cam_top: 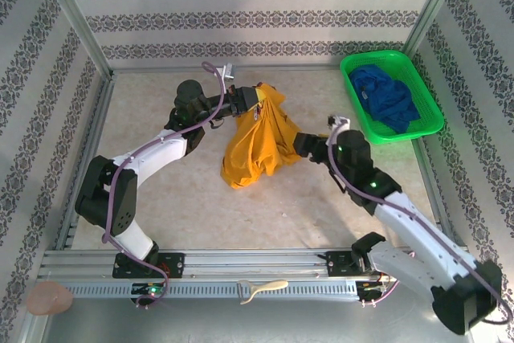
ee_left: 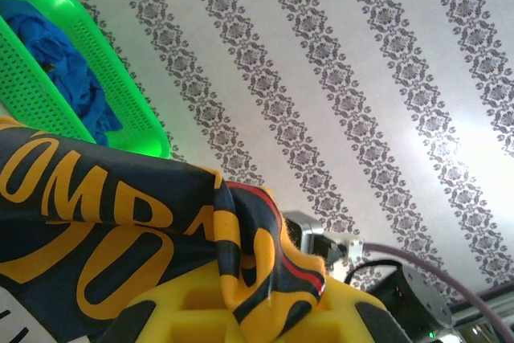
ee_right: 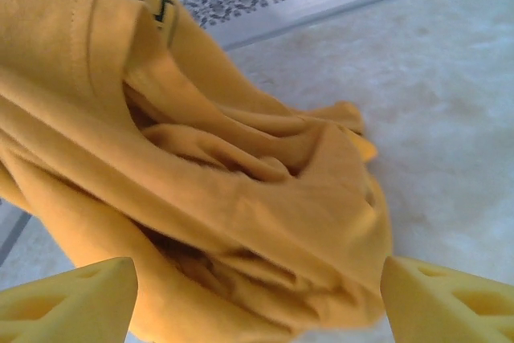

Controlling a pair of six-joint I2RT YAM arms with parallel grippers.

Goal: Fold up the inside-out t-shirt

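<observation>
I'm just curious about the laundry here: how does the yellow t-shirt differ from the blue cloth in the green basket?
The yellow t-shirt hangs bunched from the left arm's jaws over the table; the blue cloth lies crumpled in the green basket. The t-shirt carries a dark print with yellow letters; the blue cloth looks plain. Both are rumpled, unfolded.

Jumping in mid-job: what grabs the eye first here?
The mustard-yellow t-shirt hangs bunched at centre, pinched at its top by the left gripper; the right gripper stands open at its side. A green basket holding blue cloth sits in the far right corner.
</observation>
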